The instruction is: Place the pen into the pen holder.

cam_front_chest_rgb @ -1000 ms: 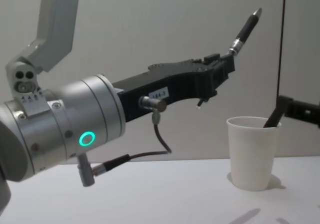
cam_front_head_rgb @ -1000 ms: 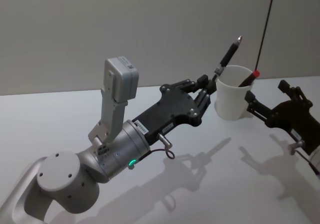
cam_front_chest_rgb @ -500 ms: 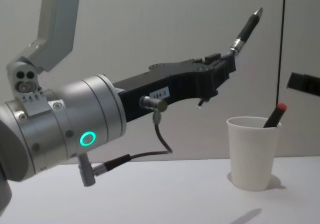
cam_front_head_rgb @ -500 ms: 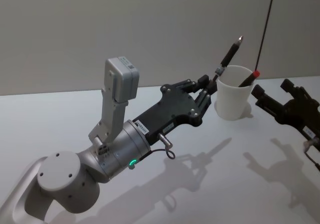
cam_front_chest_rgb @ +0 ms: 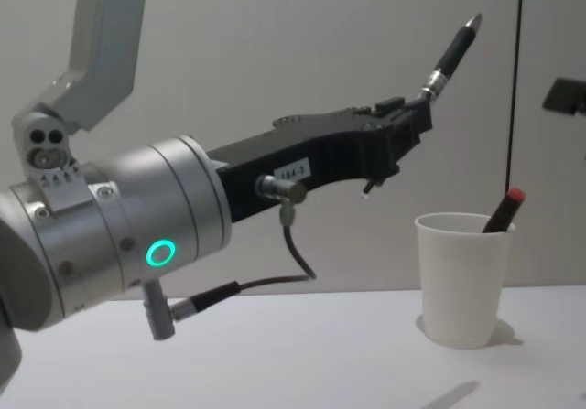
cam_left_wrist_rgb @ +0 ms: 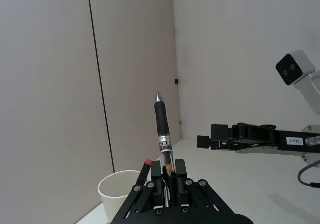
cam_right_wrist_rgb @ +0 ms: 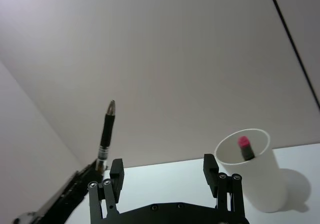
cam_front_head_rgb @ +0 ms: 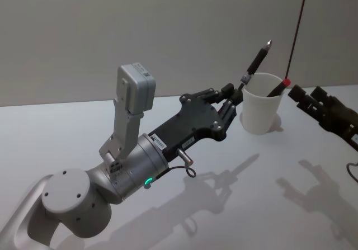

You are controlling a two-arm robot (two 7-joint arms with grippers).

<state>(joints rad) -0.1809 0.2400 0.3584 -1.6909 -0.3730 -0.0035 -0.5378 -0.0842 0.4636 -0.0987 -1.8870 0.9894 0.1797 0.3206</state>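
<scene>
My left gripper (cam_front_head_rgb: 237,91) is shut on the lower end of a black pen (cam_front_head_rgb: 257,60), which points up and away with its silver tip topmost, above and just left of the pen holder. The pen holder (cam_front_head_rgb: 259,114) is a white paper cup standing upright on the table. A second, dark pen with a red cap (cam_front_head_rgb: 279,86) leans inside it against the right rim. My right gripper (cam_front_head_rgb: 306,94) hangs open to the right of the cup, raised clear of it. The right wrist view shows its fingers (cam_right_wrist_rgb: 210,167) spread wide, with the cup (cam_right_wrist_rgb: 252,176) beyond them.
The cup stands on a pale table (cam_front_head_rgb: 235,205) that runs back to a plain wall. A thin dark vertical line (cam_front_head_rgb: 296,32) runs down the wall behind the cup. My left arm's large grey wrist (cam_front_chest_rgb: 110,244) bulks at the near left.
My right gripper has let go of the red-capped pen, left leaning in the cup, and has drawn back up and to the right. The left arm and its black pen have not moved.
</scene>
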